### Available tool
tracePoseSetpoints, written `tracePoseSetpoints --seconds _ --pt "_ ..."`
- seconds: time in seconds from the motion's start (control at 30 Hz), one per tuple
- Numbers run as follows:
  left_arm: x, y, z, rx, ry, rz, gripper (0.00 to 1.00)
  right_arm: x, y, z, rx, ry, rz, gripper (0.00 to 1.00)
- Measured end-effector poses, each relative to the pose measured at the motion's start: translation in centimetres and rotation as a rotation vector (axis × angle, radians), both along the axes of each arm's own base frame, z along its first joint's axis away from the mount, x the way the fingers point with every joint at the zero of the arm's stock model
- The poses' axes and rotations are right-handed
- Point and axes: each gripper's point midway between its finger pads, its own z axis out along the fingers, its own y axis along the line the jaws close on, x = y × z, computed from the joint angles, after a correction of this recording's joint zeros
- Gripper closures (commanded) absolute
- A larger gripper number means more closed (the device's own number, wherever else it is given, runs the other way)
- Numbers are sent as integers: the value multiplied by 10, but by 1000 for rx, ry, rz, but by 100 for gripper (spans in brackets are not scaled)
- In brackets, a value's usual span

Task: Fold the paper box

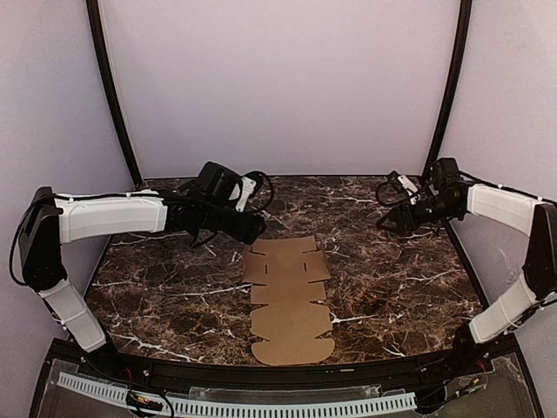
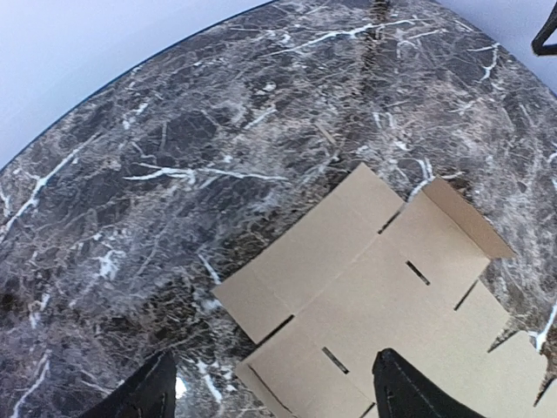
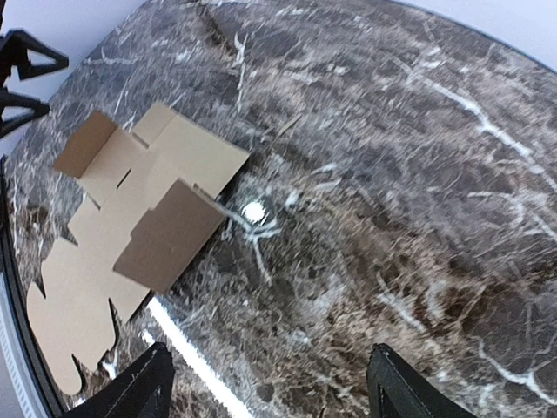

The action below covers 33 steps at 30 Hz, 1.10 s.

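The paper box (image 1: 288, 297) lies as a flat brown die-cut sheet in the middle of the marble table (image 1: 174, 287), rounded tabs toward the near edge. Both side flaps stand slightly lifted. My left gripper (image 1: 253, 232) hovers at the sheet's far left corner, open. In the left wrist view its fingers (image 2: 407, 390) straddle the sheet's corner (image 2: 348, 287) without holding it. My right gripper (image 1: 388, 219) hangs open over bare table at the far right, well apart from the sheet (image 3: 130, 218). Nothing sits between the right gripper's fingertips (image 3: 271, 385).
Pale curtain walls close in the back and sides, with black curved poles (image 1: 113, 96) at the far corners. A white slotted strip (image 1: 261, 405) runs along the near edge below the table. Each wrist view catches the other gripper at its upper corner.
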Motion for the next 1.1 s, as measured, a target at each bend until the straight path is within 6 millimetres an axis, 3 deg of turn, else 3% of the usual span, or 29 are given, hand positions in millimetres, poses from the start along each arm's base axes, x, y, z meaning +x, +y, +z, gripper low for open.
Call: tracePoseSetpoints --seconds 0.2,0.37,0.47,0.6,0.8,0.9,1.1 --pt "-30 -25 -7 -81 101 -167 33 -42 15 -50 -45 137 135 32" --pt "-55 -41 -18 -94 156 -258 34 -52 33 -82 -62 244 211 35" --pt "-67 -42 -29 -79 182 -270 34 -52 49 -90 -70 269 258 35" --pt "-72 -28 -37 -27 194 -214 27 -52 79 -91 -85 255 340 28" --pt "-61 9 -18 37 137 -51 23 -66 119 -91 -176 185 448 25" --pt "-59 20 -17 41 143 1 22 -65 131 -94 -224 156 455 25" --pt "-64 43 -29 29 191 80 16 -40 136 -103 -279 153 410 23"
